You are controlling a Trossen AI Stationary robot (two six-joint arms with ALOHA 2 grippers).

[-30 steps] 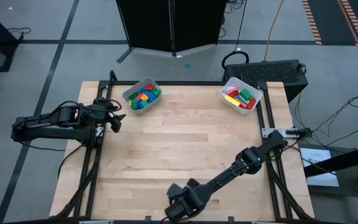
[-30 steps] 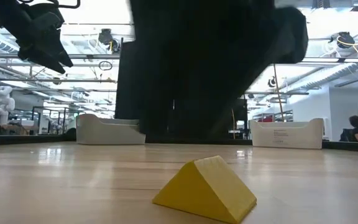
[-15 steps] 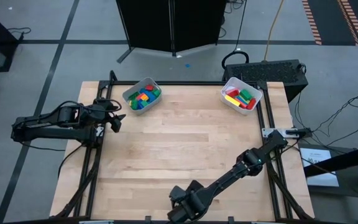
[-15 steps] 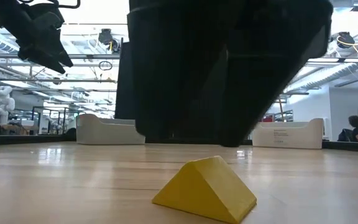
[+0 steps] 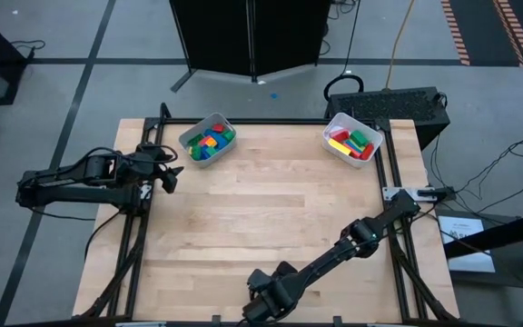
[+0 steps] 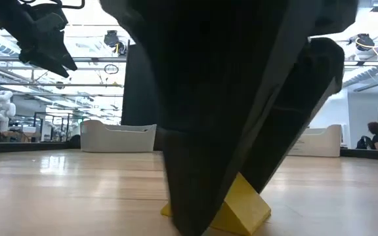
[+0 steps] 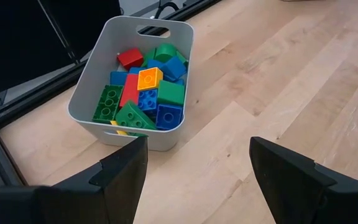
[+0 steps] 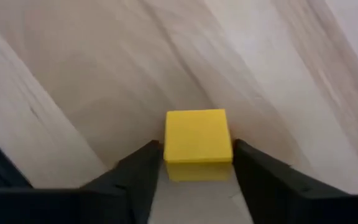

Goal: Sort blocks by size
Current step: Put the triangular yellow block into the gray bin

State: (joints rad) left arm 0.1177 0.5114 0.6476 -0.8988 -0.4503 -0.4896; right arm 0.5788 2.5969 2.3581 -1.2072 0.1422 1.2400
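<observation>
A yellow wedge-shaped block (image 6: 251,206) lies flat on the wood table near its near edge. My right gripper (image 8: 197,155) has come down over it with one finger on each side; the high view shows it (image 5: 263,307) at the near edge. My left gripper (image 5: 169,178) hangs open and holds nothing above the table's left edge, close to the left white bin (image 7: 86,102) full of coloured blocks (image 7: 145,93). The right white bin (image 5: 352,138) at the far right holds more blocks. My right gripper is closing on the yellow block's two opposite sides (image 8: 169,146) but does not yet grip it. The fingers (image 6: 195,183) come from above and point steeply down. The block rests on the table on its broad base.
Both bins stand along the table's far edge, the left one (image 5: 207,139) near the left arm. A wide stretch of bare wood (image 5: 271,209) lies between the bins and the right gripper. A black frame rail (image 5: 393,236) runs along the table's sides.
My right gripper has sunk straight down onto the yellow block, so its fingers now stand at table level on both sides of it and hide much of it in the low view. The block has stayed where it was.
</observation>
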